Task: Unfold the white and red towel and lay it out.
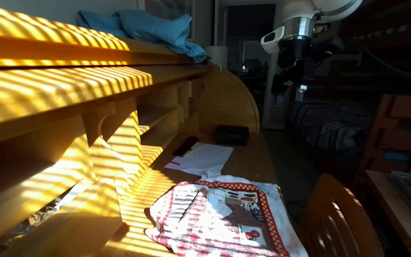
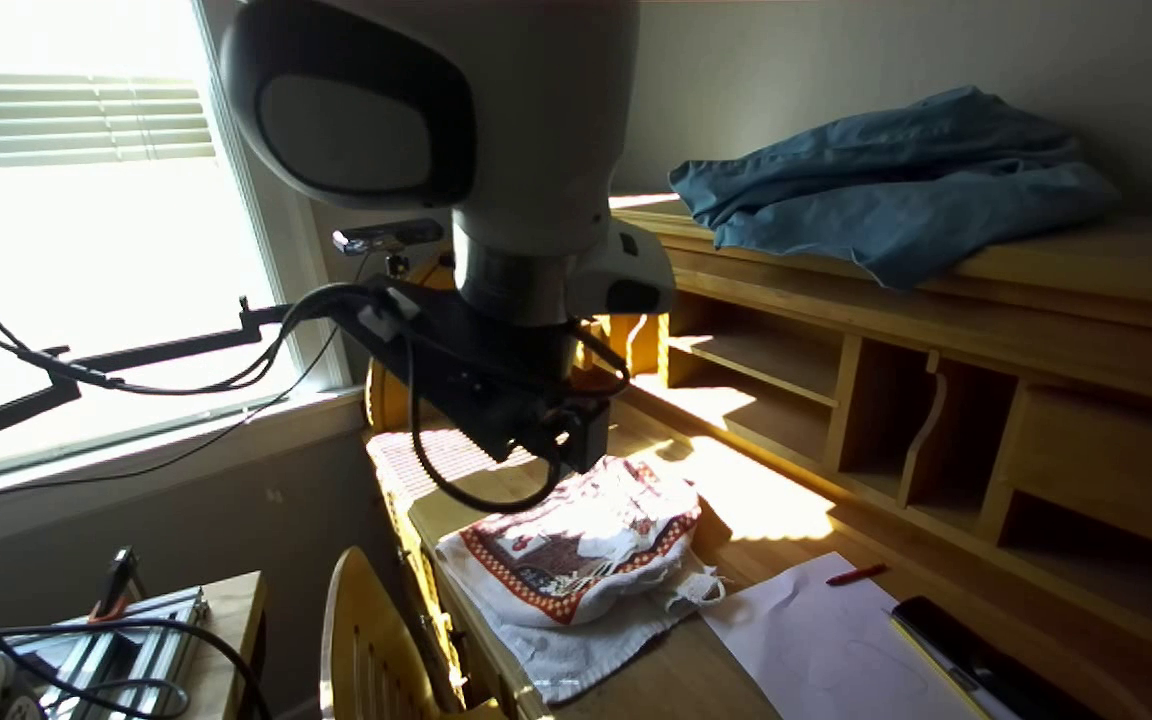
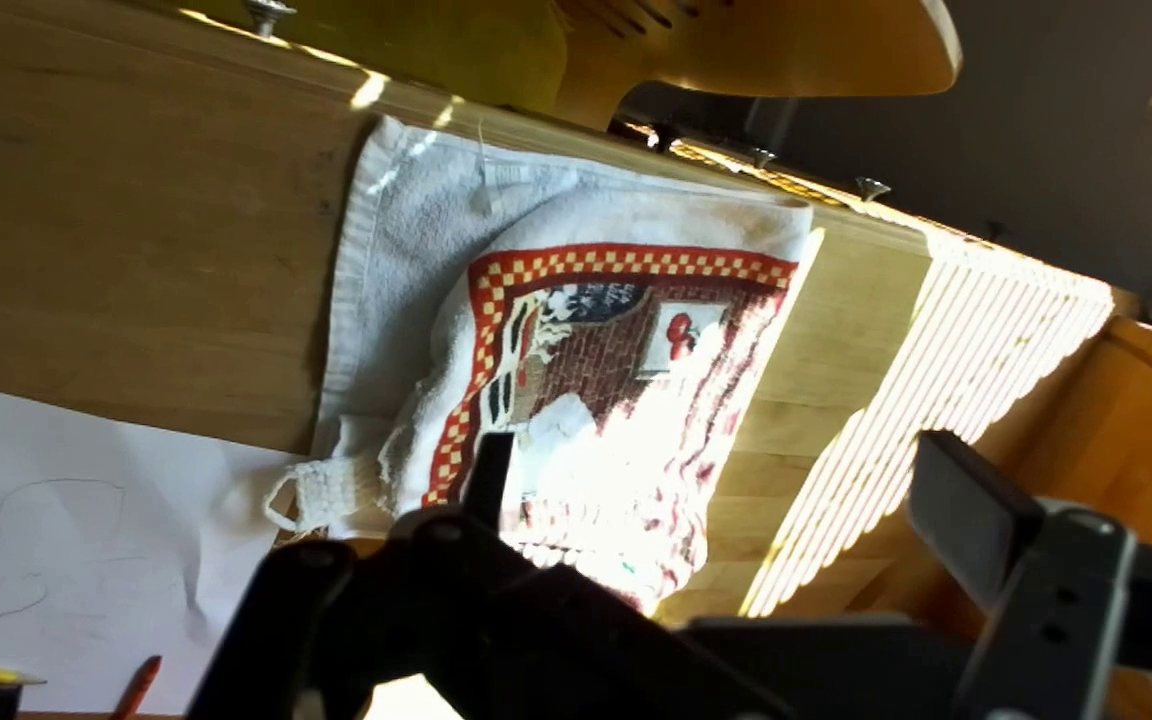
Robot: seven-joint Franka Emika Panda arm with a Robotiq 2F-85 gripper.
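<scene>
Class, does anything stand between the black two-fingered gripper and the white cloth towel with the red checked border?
Nothing visible does: in the wrist view, only the open gripper itself covers part of the towel lying on the tan wooden desk.

Red-bordered towel (image 3: 581, 345) — folded over, rumpled.

Wrist view, close at the pincer (image 3: 716, 450), peers down — exterior views face it from opposite sides, counter (image 1: 249, 165) shared.
</scene>
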